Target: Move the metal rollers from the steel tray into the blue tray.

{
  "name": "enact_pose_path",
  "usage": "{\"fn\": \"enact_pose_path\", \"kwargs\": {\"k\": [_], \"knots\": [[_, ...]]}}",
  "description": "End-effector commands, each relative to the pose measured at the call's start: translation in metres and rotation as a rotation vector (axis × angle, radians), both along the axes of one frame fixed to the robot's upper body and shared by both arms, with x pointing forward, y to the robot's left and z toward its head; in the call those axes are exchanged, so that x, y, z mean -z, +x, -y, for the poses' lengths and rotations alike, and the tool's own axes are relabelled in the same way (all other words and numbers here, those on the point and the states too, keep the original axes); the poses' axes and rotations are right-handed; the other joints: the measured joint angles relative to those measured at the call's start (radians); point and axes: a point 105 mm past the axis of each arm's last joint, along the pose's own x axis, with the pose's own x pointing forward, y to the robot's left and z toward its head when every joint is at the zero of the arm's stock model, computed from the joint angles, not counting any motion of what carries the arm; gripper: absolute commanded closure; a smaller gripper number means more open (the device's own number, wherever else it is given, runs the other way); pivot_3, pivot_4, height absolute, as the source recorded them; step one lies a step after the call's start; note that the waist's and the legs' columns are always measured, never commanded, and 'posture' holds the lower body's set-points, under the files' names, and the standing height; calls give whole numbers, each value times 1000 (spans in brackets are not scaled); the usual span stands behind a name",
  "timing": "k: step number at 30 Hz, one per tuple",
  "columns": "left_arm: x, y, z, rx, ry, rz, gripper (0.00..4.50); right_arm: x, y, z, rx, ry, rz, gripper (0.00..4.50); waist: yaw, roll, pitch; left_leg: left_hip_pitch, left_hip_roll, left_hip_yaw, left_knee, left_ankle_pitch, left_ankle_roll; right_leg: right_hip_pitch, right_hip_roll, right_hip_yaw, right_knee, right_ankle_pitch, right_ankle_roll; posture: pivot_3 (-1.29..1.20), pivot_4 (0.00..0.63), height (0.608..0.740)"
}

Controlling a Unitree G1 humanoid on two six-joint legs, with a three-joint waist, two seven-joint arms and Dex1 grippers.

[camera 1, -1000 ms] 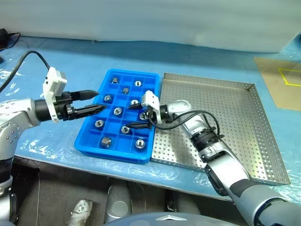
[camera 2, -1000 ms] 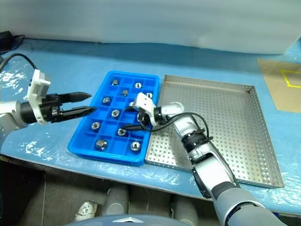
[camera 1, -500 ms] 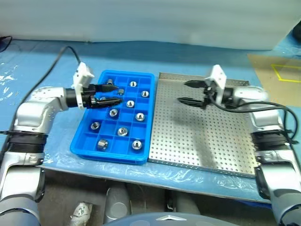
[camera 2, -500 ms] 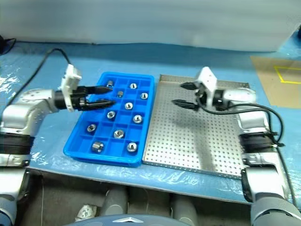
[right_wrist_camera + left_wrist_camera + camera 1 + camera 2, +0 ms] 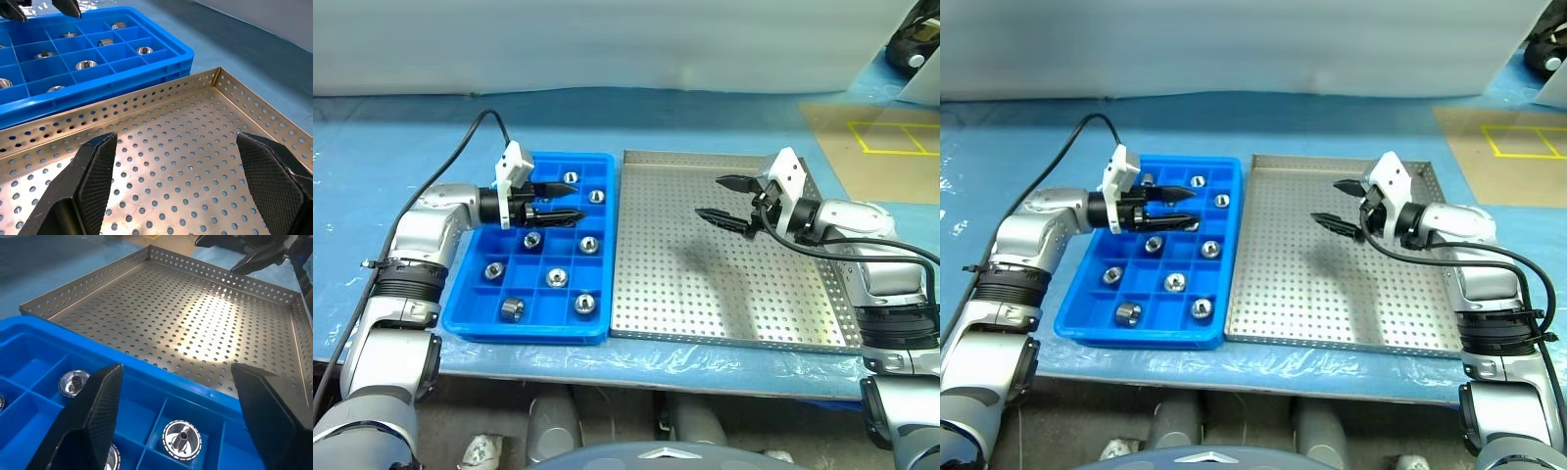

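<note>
A second ago the right gripper [image 5: 721,197] was low over the near compartments of the blue tray [image 5: 470,311]; now it hangs above the steel tray [image 5: 734,323], toward its far right part, with its jaws apart and nothing between them. The left gripper [image 5: 566,199] has also moved — it was beside the left edge of the blue tray and now it is over the far rows of it, pointing across toward the steel tray, jaws apart and empty too. The metal rollers [image 5: 557,277] lie in the compartments of the blue tray, one to a cell, some upright and at least one on its side near the front left. On the perforated floor of the steel tray I can see no roller, in the head views or in the wrist views. I judge from this that the transfer is not finished — the steel tray is still empty, with many rollers left in the blue tray to pick.
</note>
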Motion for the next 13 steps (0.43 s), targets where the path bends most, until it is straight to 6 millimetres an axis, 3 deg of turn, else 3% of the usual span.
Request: {"fn": "enact_pose_path", "kwargs": {"k": [1, 13], "knots": [[-13, 1, -1, 7, -2, 61, 779, -16, -1, -1, -5, 17, 59, 506, 0, 0, 0, 0, 0, 0, 0, 0, 0, 0, 0, 0, 0, 0, 0, -143, 150, 740], [-19, -5, -12, -22, -12, 50, 779, -13, 1, -13, -47, 32, 44, 506, 1, 0, 0, 0, 0, 0, 0, 0, 0, 0, 0, 0, 0, 0, 0, -109, 150, 740]]}}
